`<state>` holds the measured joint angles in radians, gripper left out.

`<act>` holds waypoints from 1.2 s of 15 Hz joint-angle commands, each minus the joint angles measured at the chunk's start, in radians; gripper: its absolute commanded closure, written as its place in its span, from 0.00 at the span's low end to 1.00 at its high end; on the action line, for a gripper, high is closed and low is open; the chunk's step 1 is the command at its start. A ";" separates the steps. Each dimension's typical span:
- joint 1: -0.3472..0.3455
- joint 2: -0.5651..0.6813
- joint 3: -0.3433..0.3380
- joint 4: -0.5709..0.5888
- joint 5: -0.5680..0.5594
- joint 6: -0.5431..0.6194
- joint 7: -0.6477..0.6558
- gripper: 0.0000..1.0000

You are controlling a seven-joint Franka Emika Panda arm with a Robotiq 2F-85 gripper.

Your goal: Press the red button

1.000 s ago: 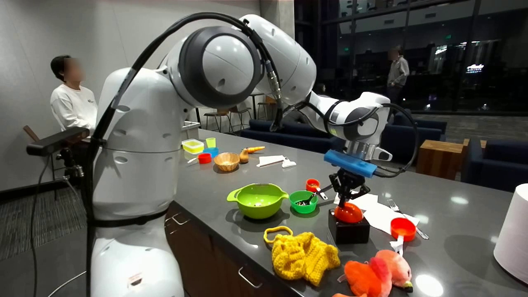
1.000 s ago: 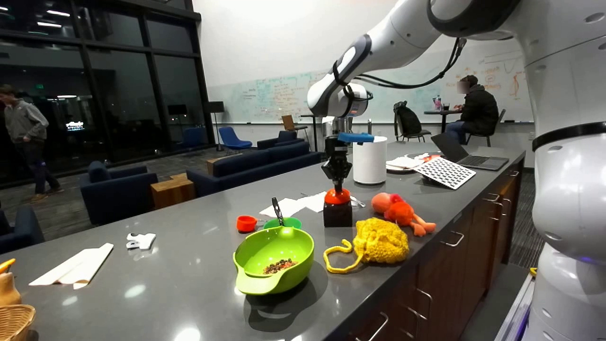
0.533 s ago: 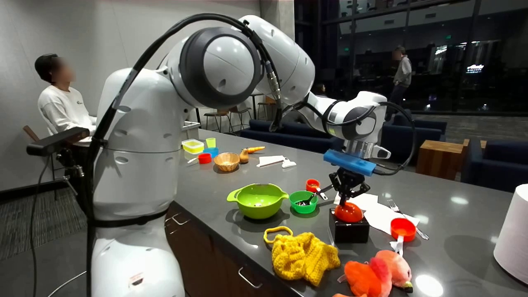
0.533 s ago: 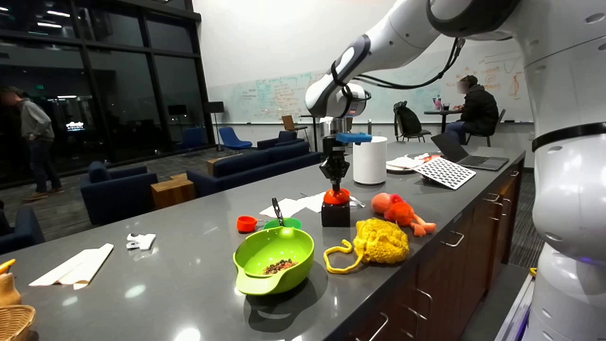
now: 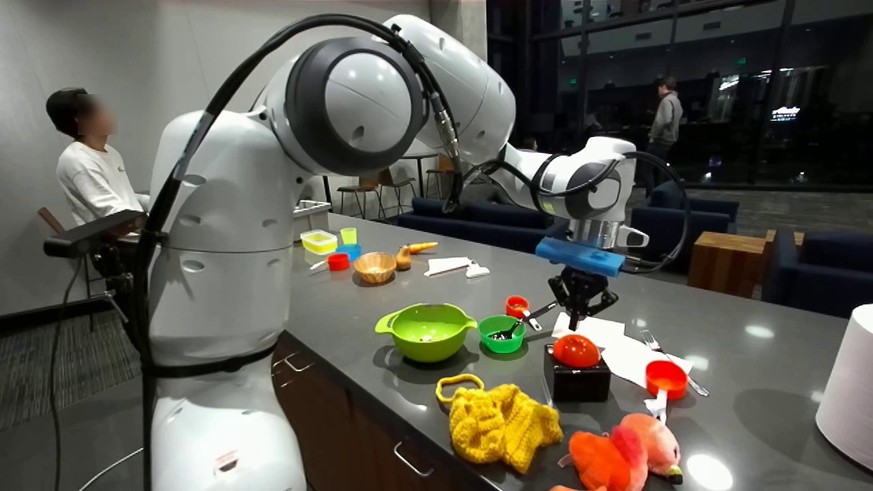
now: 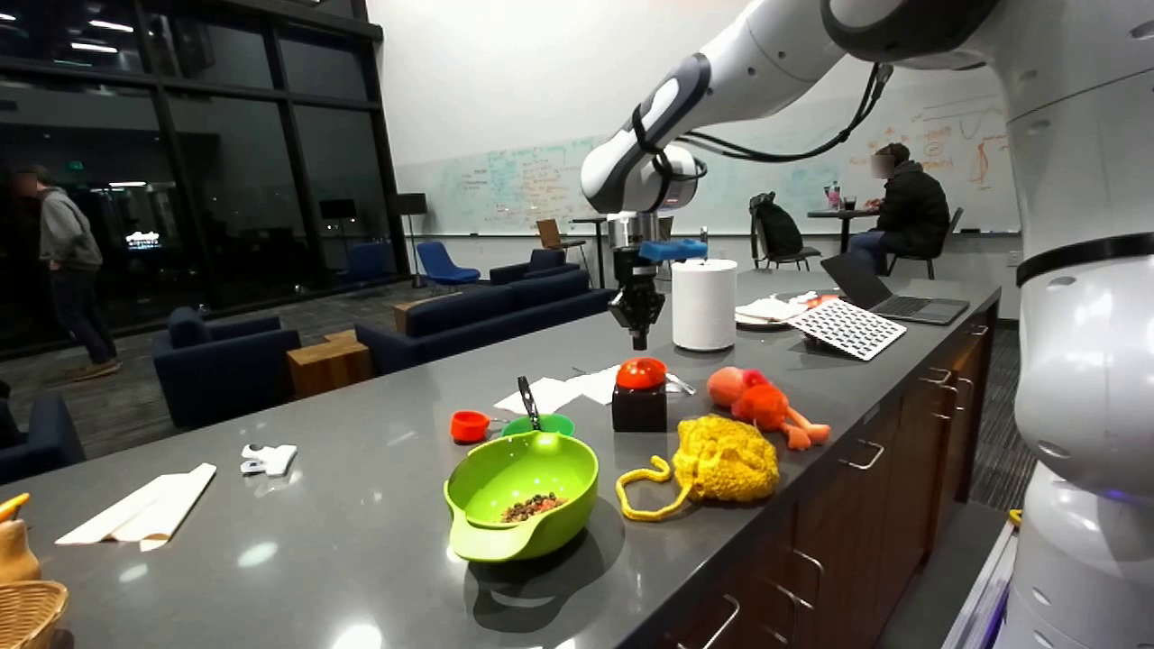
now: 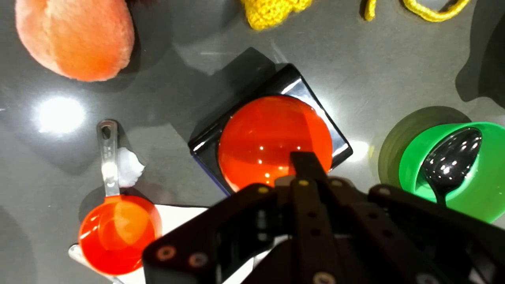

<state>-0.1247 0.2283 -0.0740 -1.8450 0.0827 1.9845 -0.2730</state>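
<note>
Gripper [image 6: 639, 341] hovering right over the red button [image 6: 641, 373], thin gap between

So, near to far across the desk [image 6: 361, 541], going by an exterior view. Closest to the camera is a wicker basket [image 6: 27, 613], partly cut off, then a green bowl [image 6: 559, 532] with small dark and reddish bits [image 6: 534, 507] lying in it. Next, a yellow knitted thing [image 6: 726, 458] sits by the edge over the drawers [image 6: 865, 455]. Behind the bowl there's a smaller green cup [image 5: 501, 345] with a black spoon [image 6: 529, 404] tilted up out of it, and a red measuring cup [image 6: 469, 428] over toward the edge facing the dark sofas [image 6: 514, 306].

Then my target: the button's on its black base [image 6: 639, 413], roughly midway between those two edges, dome up. My fingers [image 5: 573, 323] are pinched all the way together, and I can't spot anything between them. Both exterior views give me a sliver of space above the dome. On the wrist view the tips block out part of the red.

A bit beyond, a pink-red plush toy [image 6: 757, 397] lies near the drawer edge, and white paper [image 6: 545, 395] is spread toward the sofa edge. Farther back a white cylinder [image 6: 704, 306] stands upright, and a laptop [image 6: 924, 309] sits by the far corner, drawer side.
</note>
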 commanded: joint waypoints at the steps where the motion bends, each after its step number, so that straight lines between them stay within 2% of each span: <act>1: 0.010 -0.109 0.002 -0.052 -0.004 -0.024 0.067 1.00; 4: 0.021 -0.174 0.000 -0.074 -0.010 -0.044 0.124 1.00; 5: 0.026 -0.198 0.000 -0.084 -0.019 -0.052 0.147 0.74; 6: 0.030 -0.221 0.001 -0.097 -0.026 -0.054 0.166 0.73; 8: 0.040 -0.265 0.004 -0.128 -0.056 -0.036 0.226 0.63; 13: 0.067 -0.340 0.025 -0.195 -0.169 -0.027 0.354 0.30; 16: 0.076 -0.372 0.038 -0.234 -0.178 -0.027 0.372 0.08; 18: 0.082 -0.395 0.044 -0.259 -0.158 -0.035 0.375 0.00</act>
<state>-0.0501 -0.1018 -0.0390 -2.0410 -0.0723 1.9414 0.0754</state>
